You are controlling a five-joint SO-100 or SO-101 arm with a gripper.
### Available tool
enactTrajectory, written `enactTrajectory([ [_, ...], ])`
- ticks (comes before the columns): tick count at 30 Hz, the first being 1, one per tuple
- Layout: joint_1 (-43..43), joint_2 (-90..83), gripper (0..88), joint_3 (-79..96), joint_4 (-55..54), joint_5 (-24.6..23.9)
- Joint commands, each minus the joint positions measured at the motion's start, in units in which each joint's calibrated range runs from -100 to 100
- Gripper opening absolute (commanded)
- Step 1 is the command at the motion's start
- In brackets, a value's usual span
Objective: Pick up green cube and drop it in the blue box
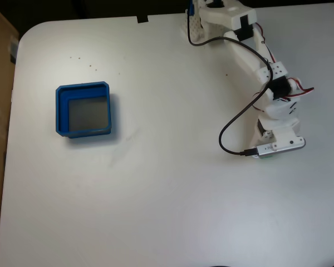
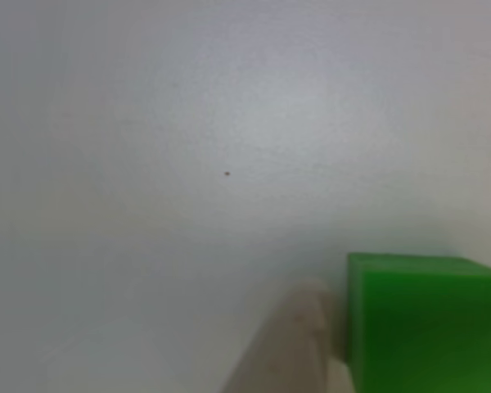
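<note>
In the other view, the small bright green matte cube (image 2: pixel 425 323) is sitting at the lower right, with one pale finger tip (image 2: pixel 290 348) just beside its left face. Whether the fingers are closing on it, I cannot tell. In the fixed view, the white arm (image 1: pixel 250 53) is reaching down near the right edge of the white worktop (image 1: pixel 167 211). The shallow square blue box (image 1: pixel 84 109) is lying well apart, near the left edge.

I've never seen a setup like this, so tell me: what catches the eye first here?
The shallow square blue box with its grey floor stands out on the left of the white table in the fixed view. On the right, the white robot arm reaches down. In the other view, the small bright green cube sits close at the lower right.
</note>
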Motion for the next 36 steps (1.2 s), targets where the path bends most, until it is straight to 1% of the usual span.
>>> enactTrajectory([
  [1, -0.25, 0.62, 32.8, -2.96, -0.19, 0.0],
  [36, -0.25, 1.79, 32.5, -2.96, -0.27, 0.49],
])
